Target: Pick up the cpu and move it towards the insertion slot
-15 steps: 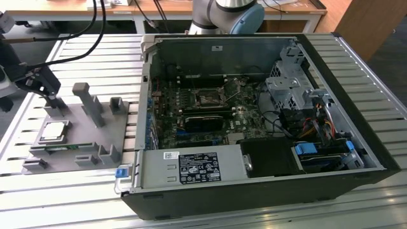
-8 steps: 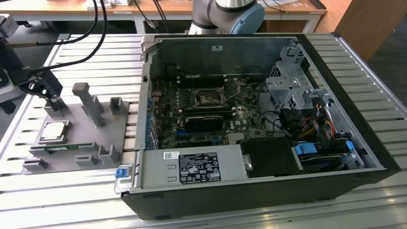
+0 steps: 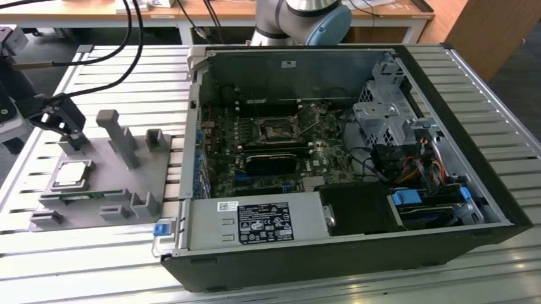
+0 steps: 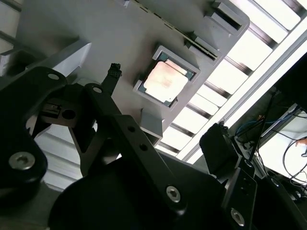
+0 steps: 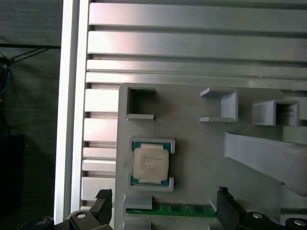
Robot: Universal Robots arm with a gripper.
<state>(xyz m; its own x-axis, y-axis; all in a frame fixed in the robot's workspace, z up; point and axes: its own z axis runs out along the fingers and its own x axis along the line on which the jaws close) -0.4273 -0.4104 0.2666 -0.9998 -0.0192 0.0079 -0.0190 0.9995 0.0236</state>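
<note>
The cpu [image 3: 71, 175] lies flat, silvery top up, in a square pocket of the grey fixture plate [image 3: 127, 183] at the exterior view's left. My gripper [image 3: 71, 135] hangs just above the plate beside the cpu, open and holding nothing. In the first wrist view the cpu [image 5: 150, 162] sits a little beyond my gripper [image 5: 163, 195], whose two black fingertips [image 5: 103, 196] stand wide apart. The second wrist view shows the cpu [image 4: 165, 81] near my gripper [image 4: 165, 108]. The insertion slot [image 3: 277, 131] is the small metal-framed socket on the motherboard inside the open case.
A narrow green circuit strip [image 5: 168, 209] lies in the fixture next to the cpu. Grey posts [image 3: 114, 136] rise from the plate. The open computer case [image 3: 338, 158] holds a power supply [image 3: 253, 221], a drive cage and cables. The table [image 3: 101, 266] is slatted aluminium.
</note>
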